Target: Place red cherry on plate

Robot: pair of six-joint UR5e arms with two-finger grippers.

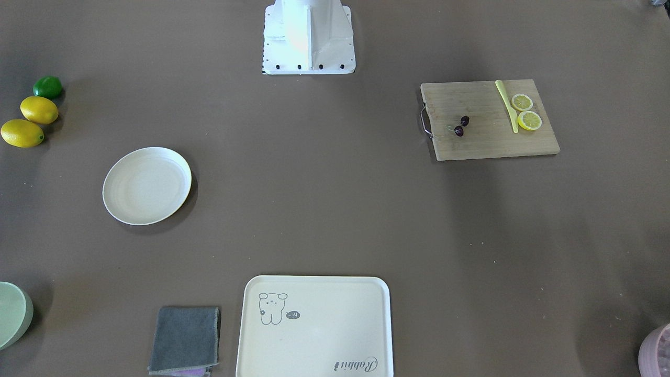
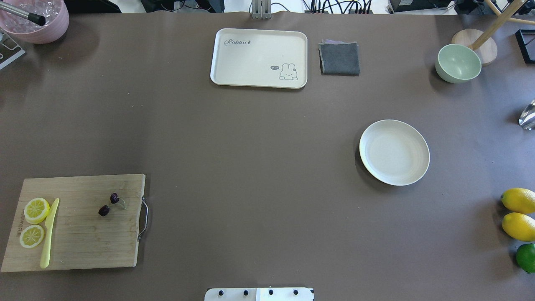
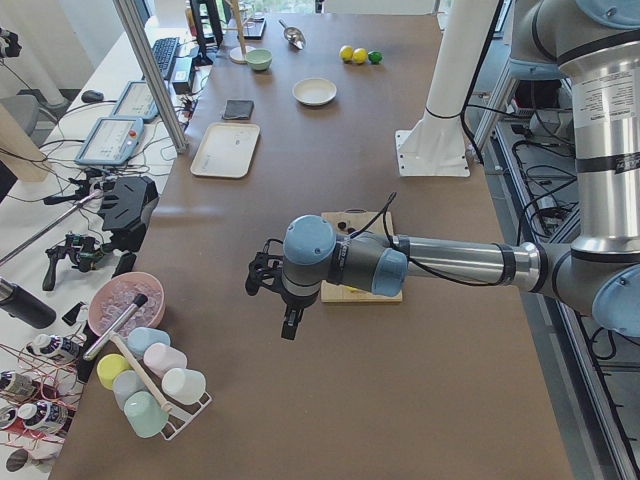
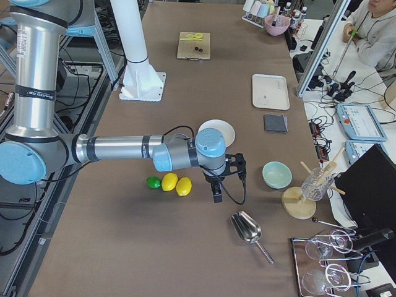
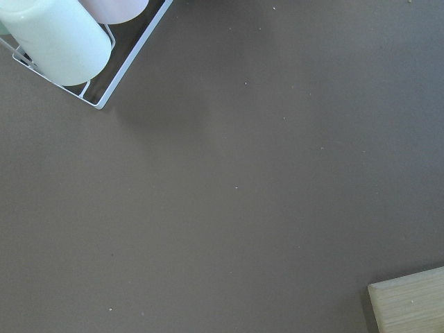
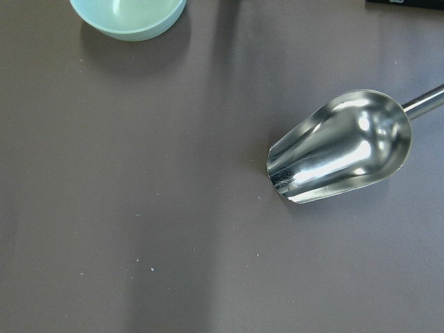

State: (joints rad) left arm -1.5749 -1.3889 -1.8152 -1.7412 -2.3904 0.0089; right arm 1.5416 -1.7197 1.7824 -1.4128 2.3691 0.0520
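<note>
Cherry [image 2: 108,204] on cutting board [image 2: 79,242], plate [image 2: 394,152] well apart. Left gripper [image 3: 290,326] & right gripper [image 4: 216,195]: can't tell if open or closed. Risk: tiny round fruit, thin stems, may slip from pinch or roll

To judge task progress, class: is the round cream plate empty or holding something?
Empty. The plate shows only bare cream surface; the red cherry lies on the wooden cutting board.
</note>
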